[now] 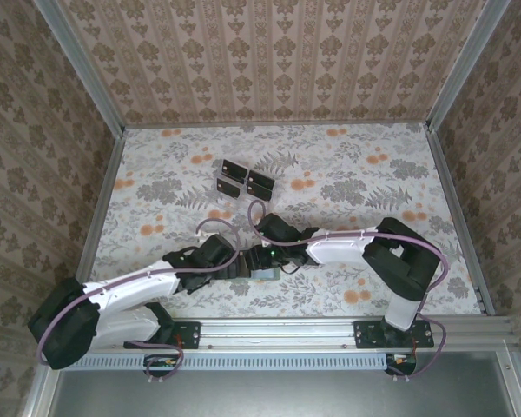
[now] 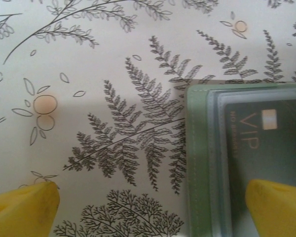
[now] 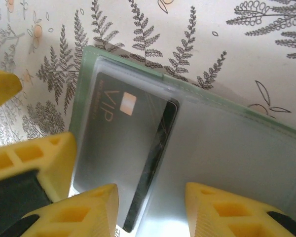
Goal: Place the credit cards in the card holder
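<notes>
VIP credit card (image 3: 123, 143) lay seemingly part-inserted in card holder (image 3: 237, 143); left gripper (image 2: 153, 202) wide, right gripper (image 3: 150, 197) part-open astride it. Risk: holder could slide, jamming card.

Grey-green card holder (image 3: 227, 143) lies open, flat — black VIP card (image 3: 128, 143) inside.

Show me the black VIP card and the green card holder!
VIP card (image 3: 121, 148): right wrist view, middle of its black face, under the clear pocket.
card holder (image 2: 197, 163): left wrist view, on its green stitched edge.
</notes>
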You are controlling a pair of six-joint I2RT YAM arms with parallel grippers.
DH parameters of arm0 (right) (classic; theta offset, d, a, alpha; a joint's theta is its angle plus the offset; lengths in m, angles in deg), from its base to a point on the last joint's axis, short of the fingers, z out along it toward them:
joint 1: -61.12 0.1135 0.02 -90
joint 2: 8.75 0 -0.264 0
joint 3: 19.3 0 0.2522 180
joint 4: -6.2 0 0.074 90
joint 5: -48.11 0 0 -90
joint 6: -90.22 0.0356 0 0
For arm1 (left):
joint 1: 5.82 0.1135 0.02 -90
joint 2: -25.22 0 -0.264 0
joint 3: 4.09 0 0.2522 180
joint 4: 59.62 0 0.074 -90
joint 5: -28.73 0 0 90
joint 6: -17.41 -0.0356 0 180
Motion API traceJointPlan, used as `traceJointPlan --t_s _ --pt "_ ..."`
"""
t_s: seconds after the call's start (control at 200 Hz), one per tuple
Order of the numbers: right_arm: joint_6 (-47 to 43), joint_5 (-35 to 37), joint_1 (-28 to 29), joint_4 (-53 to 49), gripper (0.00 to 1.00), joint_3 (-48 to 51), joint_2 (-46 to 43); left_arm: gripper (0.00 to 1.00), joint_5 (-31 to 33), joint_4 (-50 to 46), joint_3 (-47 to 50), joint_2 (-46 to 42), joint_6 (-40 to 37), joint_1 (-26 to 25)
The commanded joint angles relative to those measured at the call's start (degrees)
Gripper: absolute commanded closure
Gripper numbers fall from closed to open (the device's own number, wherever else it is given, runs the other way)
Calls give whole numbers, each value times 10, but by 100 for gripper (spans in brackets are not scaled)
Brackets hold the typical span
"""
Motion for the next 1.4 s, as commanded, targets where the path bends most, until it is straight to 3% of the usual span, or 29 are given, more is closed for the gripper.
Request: traceJointPlan --t_s 0.0,0.38,0.73,0.935,1.395 --pt "46 -24 -9 38 58 7 13 0 17 15 12 -8 1 -14" --pt "111 -55 -32 92 54 15 19 0 41 41 22 -14 -6 -61" --pt "22 -5 -44 -19 54 -19 -50 0 56 49 13 -13 -17 -73" --pt "-1 -4 -47 -42 54 -32 -31 0 63 50 8 -8 -18 -79" --pt "30 -63 -46 16 55 -39 39 0 73 64 -2 -1 -45 -95"
